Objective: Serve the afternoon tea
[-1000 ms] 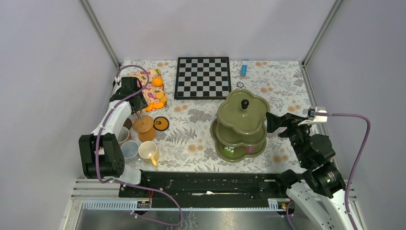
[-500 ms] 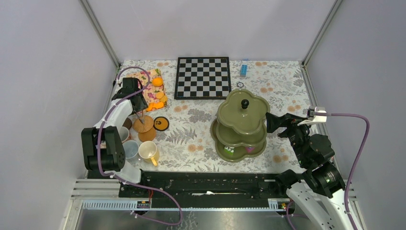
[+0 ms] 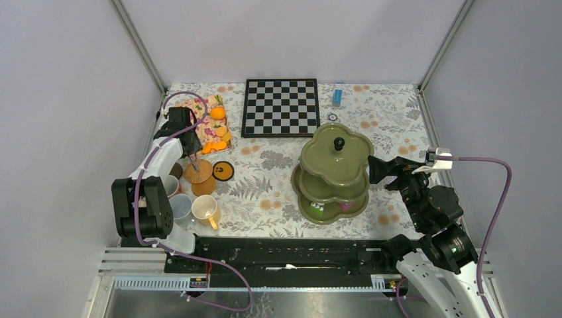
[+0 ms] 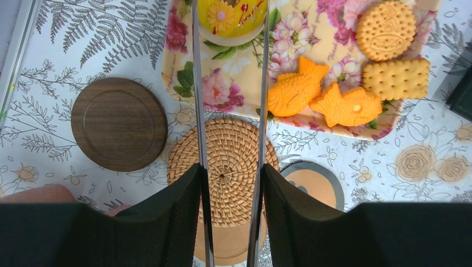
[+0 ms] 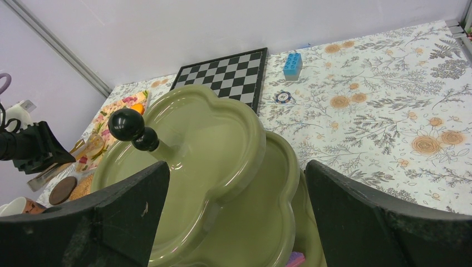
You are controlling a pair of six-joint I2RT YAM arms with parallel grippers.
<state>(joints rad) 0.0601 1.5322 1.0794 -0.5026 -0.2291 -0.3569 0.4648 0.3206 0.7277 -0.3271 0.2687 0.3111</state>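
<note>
The olive-green three-tier stand point(image 3: 335, 169) with a black knob point(image 3: 338, 142) stands at centre right; small sweets point(image 3: 319, 207) lie on its bottom tier. My right gripper point(image 3: 376, 169) is open and empty, just right of the stand point(image 5: 222, 139). My left gripper point(image 3: 191, 150) is shut on metal tongs point(image 4: 198, 111), which reach over a woven coaster point(image 4: 231, 150) toward the floral tray point(image 4: 183, 78). Orange fish-shaped biscuits point(image 4: 294, 94) and other biscuits point(image 4: 385, 23) lie on the tray. The tong tips are out of view. Three mugs point(image 3: 205, 209) stand at front left.
A dark wooden coaster point(image 4: 118, 123), an orange dark-rimmed coaster point(image 4: 314, 186) and a pale wooden coaster point(image 4: 228, 245) lie round the woven one. The chessboard point(image 3: 281, 106), a blue brick point(image 3: 337, 96) and a small chip point(image 3: 332, 116) lie at the back.
My left gripper has closed further, squeezing the tongs over the woven coaster. The right arm and the stand have not moved.
</note>
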